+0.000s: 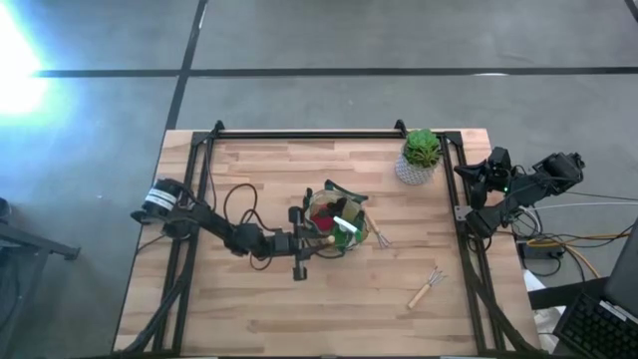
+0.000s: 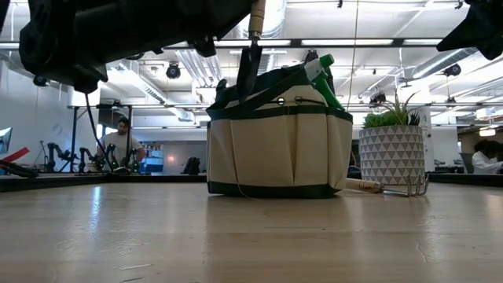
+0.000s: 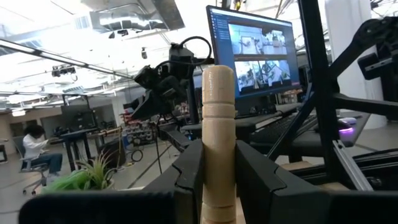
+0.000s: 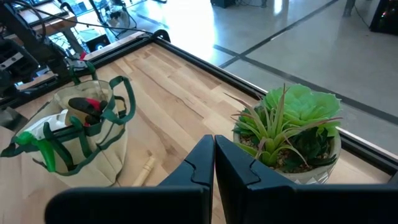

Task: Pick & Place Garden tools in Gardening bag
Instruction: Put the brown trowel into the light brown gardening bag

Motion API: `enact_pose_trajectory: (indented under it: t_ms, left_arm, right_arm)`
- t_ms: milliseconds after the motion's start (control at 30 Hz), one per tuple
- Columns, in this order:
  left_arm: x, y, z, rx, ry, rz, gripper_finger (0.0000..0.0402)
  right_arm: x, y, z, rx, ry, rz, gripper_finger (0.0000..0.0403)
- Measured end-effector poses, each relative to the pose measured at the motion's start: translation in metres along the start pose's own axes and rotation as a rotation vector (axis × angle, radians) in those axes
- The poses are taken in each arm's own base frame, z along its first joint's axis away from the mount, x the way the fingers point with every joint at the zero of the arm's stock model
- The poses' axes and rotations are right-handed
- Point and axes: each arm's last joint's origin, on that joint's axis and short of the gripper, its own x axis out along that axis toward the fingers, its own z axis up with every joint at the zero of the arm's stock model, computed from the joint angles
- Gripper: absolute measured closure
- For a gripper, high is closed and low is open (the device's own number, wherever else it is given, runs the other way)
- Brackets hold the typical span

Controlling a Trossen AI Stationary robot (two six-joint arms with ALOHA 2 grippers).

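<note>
Pale wood planks of the table (image 1: 249,319) run bare along the near edge. A fork (image 1: 426,288) lies toward the near right corner, well apart from the bag, its long axis slanting, tines toward the far right. Another fork (image 1: 380,239) lies just beside the bag's right side.

At mid-table stands the bag (image 2: 279,145), already holding a spray bottle (image 2: 324,79) and a red-and-black piece (image 1: 324,213). The left gripper (image 3: 219,180) hangs over the bag's left rim, fingers pinching the wooden handle of a trowel (image 2: 249,55). Its long axis is upright, handle up, dark blade pointing down into the bag.

Likely trouble: the blade could catch on the rim or on the tools inside, so that letting go leaves it propped up and tipping out, or a push drags the light bag.

The right gripper (image 4: 214,163) waits by the far right corner near the plant (image 1: 421,157), fingers pressed together, empty.
</note>
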Motion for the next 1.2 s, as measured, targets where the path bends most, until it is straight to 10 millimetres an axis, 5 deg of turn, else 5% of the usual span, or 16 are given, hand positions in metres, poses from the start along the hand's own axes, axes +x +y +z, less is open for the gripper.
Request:
enact_pose_trajectory:
  t_ms: [1200]
  left_arm:
    - [0.002, 0.006, -0.020, 0.074, 0.175, -0.021, 0.0332]
  right_arm:
    - [0.000, 0.000, 0.000, 0.000, 0.000, 0.000, 0.0394]
